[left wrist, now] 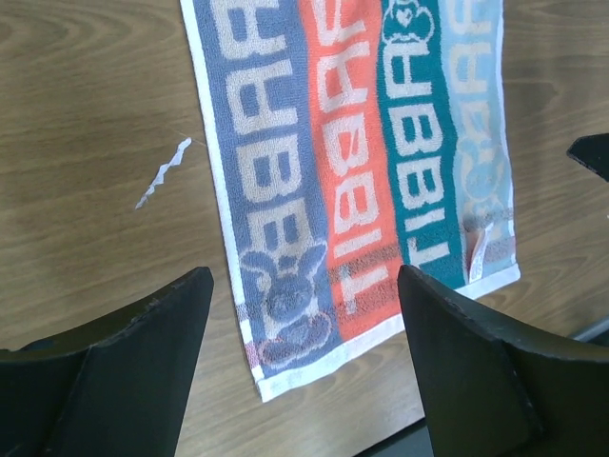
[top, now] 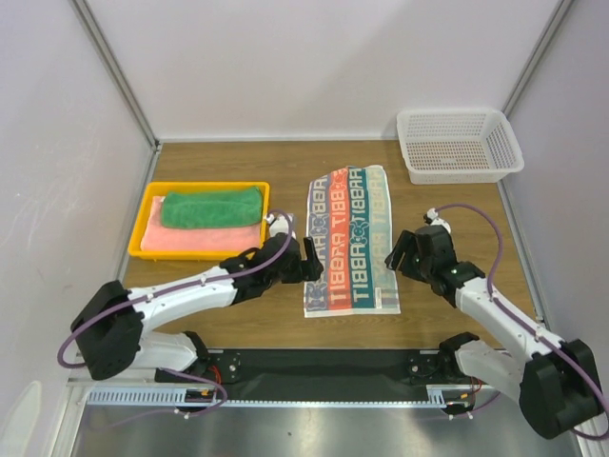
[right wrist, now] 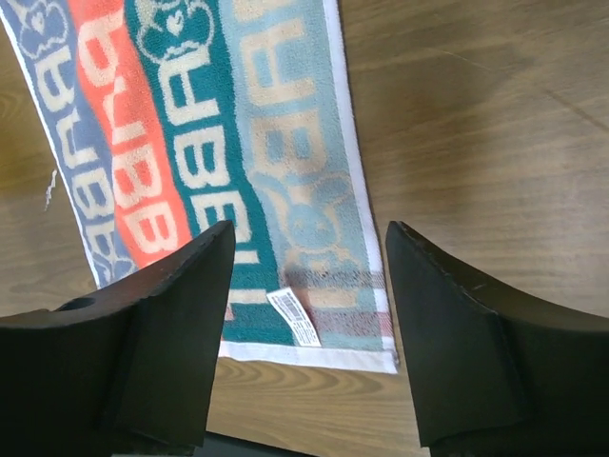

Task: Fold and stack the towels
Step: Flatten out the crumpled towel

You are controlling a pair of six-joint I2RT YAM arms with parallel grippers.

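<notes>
The patterned towel (top: 350, 238) lies flat and unfolded in the middle of the table, with striped lettering; it also shows in the left wrist view (left wrist: 352, 181) and the right wrist view (right wrist: 209, 162). The green towel (top: 211, 206) lies folded on the folded salmon-pink towel (top: 200, 238) in the yellow tray (top: 152, 195). My left gripper (top: 309, 259) is open and empty above the patterned towel's near left corner (left wrist: 266, 386). My right gripper (top: 404, 252) is open and empty above its near right corner (right wrist: 385, 360), beside a white label (right wrist: 293, 316).
A white mesh basket (top: 459, 145) stands at the back right. White walls close in the table on three sides. A small white scrap (left wrist: 164, 171) lies on the wood left of the patterned towel. The black base strip runs along the table's near edge.
</notes>
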